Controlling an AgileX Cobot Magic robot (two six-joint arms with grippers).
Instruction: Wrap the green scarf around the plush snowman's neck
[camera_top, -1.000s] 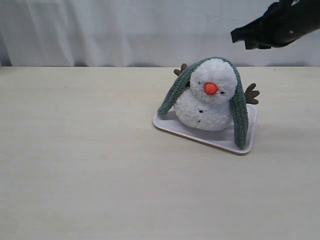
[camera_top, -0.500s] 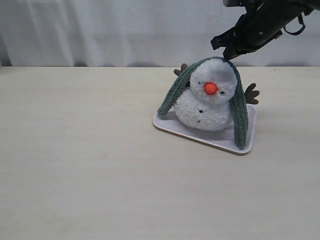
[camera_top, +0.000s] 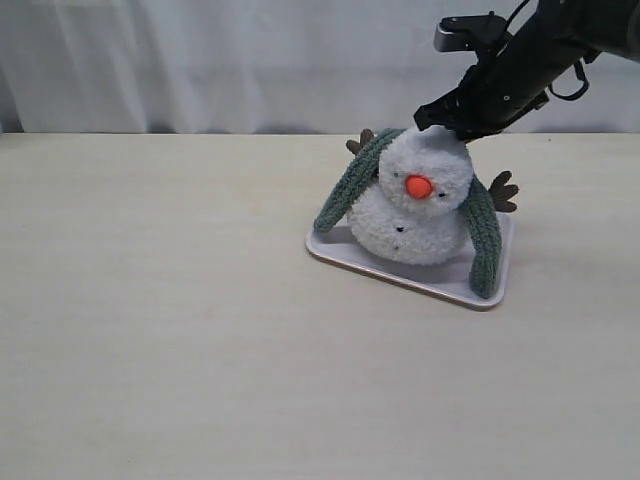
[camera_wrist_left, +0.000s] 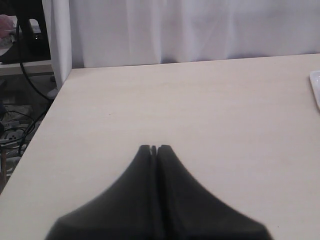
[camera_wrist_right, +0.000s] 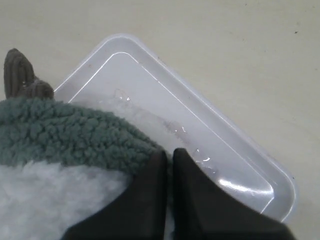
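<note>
- The plush snowman (camera_top: 415, 210) sits upright on a white tray (camera_top: 400, 272), right of the worktop's (camera_top: 150, 300) middle, its orange nose facing the near side.
- The green scarf (camera_top: 485, 235) lies over the far side of its head. One end slopes down to the tray's left edge, and the other hangs down the right side onto the tray's near right corner.
- The scarf is draped but not wrapped. It sits above the snowman's neck (camera_top: 392, 207) and its ends are not crossed in front.
- The right pincer (camera_top: 440, 125) is closed, with nothing visible between its jaws. Its tips rest at the scarf's edge on top of the head, probably to push the band down the far side.
- The left pincer (camera_wrist_left: 154, 149) is closed and empty over bare worktop, well to the left.
- Next, the band likely needs seating in the neck crease. One hanging end then has to be gripped and carried across the front without tipping the toy.
</note>
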